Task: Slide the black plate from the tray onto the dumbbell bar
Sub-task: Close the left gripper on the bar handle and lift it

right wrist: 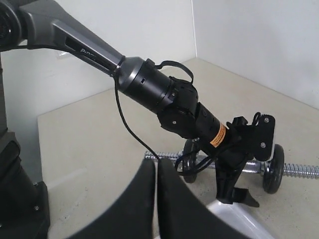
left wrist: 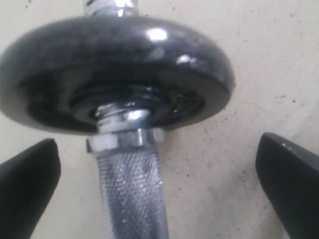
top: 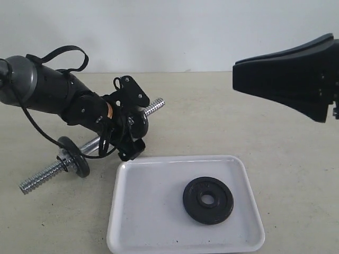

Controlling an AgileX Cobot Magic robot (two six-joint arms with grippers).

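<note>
The black plate (top: 208, 200) lies flat on the white tray (top: 148, 211), right of the tray's middle. The dumbbell bar (top: 45, 176) rests slantwise on the table behind the tray's left corner, with one black disc (top: 74, 156) near its left threaded end. My left gripper (top: 130, 120) stands open astride the bar's knurled middle (left wrist: 132, 194). Its fingers (left wrist: 25, 184) are clear of the bar on both sides, close to the other disc (left wrist: 117, 74). My right gripper (top: 235, 74) hangs shut and empty high at the right, away from the tray. In the right wrist view its fingertips (right wrist: 157, 194) are pressed together.
The left arm (right wrist: 169, 99) reaches in from the left with a loose black cable (top: 32, 124) hanging over the table. The tray's corner (right wrist: 234, 219) lies just in front of the bar. The bar's far threaded end (top: 156, 105) points toward the back wall.
</note>
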